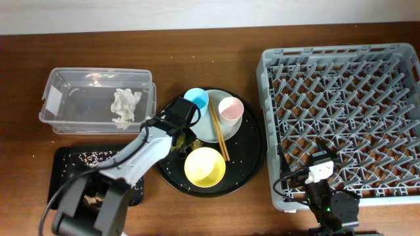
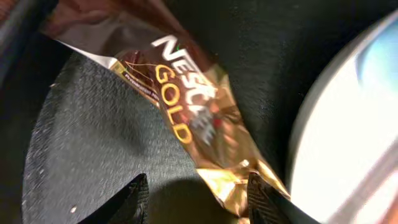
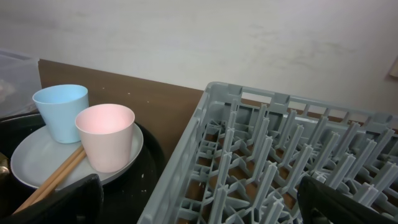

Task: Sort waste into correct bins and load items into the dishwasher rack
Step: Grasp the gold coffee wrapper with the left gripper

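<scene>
The shiny gold-brown wrapper (image 2: 186, 112) lies on the round black tray beside the white plate (image 2: 336, 143). My left gripper (image 2: 200, 199) is open over the wrapper's near end; its right finger touches the foil. From overhead it (image 1: 178, 131) sits at the plate's (image 1: 205, 128) left edge. The plate carries a light blue cup (image 1: 196, 99), a pale pink cup (image 1: 230, 109) and chopsticks (image 1: 219, 133). A yellow bowl (image 1: 205, 166) stands in front. My right gripper (image 3: 199, 205) is open and empty over the front left corner of the grey rack (image 1: 341, 118).
The clear tub (image 1: 65, 88) at the back left holds the white napkin (image 1: 125, 105). The small black tray (image 1: 65, 164) at the front left holds rice and tan scraps (image 1: 92, 198). The round black tray (image 1: 249, 157) lies between these bins and the rack.
</scene>
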Controlling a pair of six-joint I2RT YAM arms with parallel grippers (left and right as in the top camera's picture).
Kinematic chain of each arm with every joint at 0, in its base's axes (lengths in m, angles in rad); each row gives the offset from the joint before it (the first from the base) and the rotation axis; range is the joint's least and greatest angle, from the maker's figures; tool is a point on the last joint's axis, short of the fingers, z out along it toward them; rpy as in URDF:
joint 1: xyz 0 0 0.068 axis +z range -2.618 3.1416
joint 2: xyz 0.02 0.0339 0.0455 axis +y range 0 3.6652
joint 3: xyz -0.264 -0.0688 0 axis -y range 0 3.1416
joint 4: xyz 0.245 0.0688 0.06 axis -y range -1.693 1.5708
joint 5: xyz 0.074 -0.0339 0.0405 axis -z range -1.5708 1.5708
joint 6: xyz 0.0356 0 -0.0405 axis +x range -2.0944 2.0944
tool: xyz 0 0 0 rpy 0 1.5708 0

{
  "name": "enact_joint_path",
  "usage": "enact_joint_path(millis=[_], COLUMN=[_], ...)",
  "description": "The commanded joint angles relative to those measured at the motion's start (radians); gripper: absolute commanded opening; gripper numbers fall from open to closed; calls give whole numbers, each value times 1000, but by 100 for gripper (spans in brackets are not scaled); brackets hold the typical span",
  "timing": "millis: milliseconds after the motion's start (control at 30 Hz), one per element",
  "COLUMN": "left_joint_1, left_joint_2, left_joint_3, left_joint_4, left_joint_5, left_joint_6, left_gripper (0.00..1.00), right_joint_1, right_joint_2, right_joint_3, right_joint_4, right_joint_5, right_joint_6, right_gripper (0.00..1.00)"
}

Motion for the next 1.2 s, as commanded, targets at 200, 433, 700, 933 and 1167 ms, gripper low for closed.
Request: enact_joint_path(millis=[200,433,700,933,1167], left_joint_1=[-3,-3,8,10,15], left_joint_2=[-167,-1,53,57,-61], left_joint_3=[-11,-11,-13,-13,-12], left_joint_4=[-16,39,80,46,22], left_joint_5=[-50,-49,-52,-53,-54], left_joint_6=[-97,-153,-152,-150,-148], left_gripper=[63,63,61,30,18], right_joint_1=[5,5,5,5,5], right_joint_2=[-6,-6,-6,-6,-6], right_joint_3=[-6,-6,-6,-6,-6], right_joint_4=[-4,-4,-4,-4,-4], right_joint_5=[8,8,8,8,8], right_joint_6=[1,1,1,1,1], right_gripper=[98,98,98,98,98])
